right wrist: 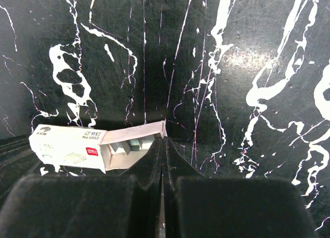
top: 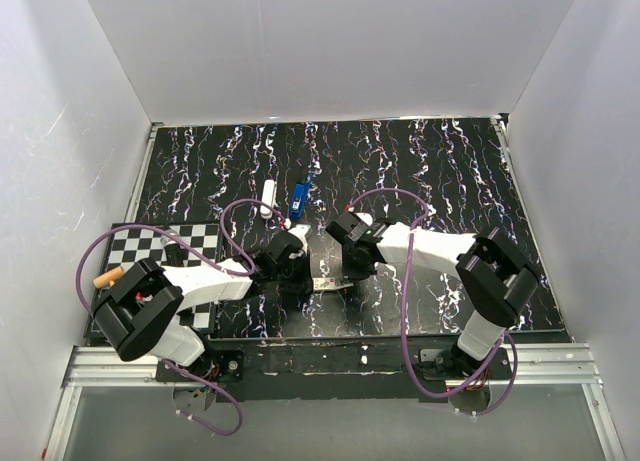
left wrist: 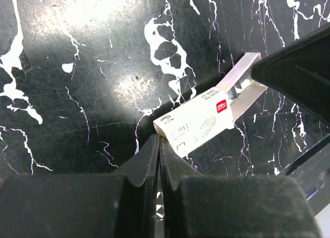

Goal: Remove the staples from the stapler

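A white staple box (left wrist: 198, 122) lies on the black marbled table between my two grippers; it also shows in the right wrist view (right wrist: 69, 147) and the top view (top: 335, 281). Its tray end is open, with grey staples (right wrist: 131, 143) showing inside. My left gripper (left wrist: 159, 140) is shut, its tips touching the box's closed corner. My right gripper (right wrist: 164, 140) is shut on the end of the box's open flap (right wrist: 136, 130). A blue stapler (top: 298, 199) lies farther back, untouched.
A white stick-like object (top: 268, 196) lies left of the stapler. A checkerboard mat (top: 170, 243) sits at the left with an orange-handled item (top: 107, 278) on its edge. White walls enclose the table.
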Robot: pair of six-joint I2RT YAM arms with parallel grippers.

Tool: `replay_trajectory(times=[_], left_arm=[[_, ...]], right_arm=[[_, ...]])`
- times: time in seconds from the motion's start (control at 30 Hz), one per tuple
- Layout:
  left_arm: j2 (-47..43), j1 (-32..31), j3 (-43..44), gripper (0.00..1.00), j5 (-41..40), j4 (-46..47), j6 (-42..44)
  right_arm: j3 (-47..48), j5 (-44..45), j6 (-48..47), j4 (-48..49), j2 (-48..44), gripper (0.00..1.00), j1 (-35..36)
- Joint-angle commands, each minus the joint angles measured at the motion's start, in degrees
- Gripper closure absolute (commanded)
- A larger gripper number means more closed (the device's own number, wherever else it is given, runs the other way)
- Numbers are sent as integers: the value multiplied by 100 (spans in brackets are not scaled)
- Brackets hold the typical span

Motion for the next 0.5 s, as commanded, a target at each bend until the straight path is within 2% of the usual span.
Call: replay_trajectory(times=[0.0, 0.47], left_arm=[[-260, -50, -131, 100, 91, -86, -61], [12, -94, 80, 100, 197, -130, 10]], right_arm=[[-79, 82, 228, 83, -176, 99, 38], [105, 213, 61, -13, -159, 99, 143]])
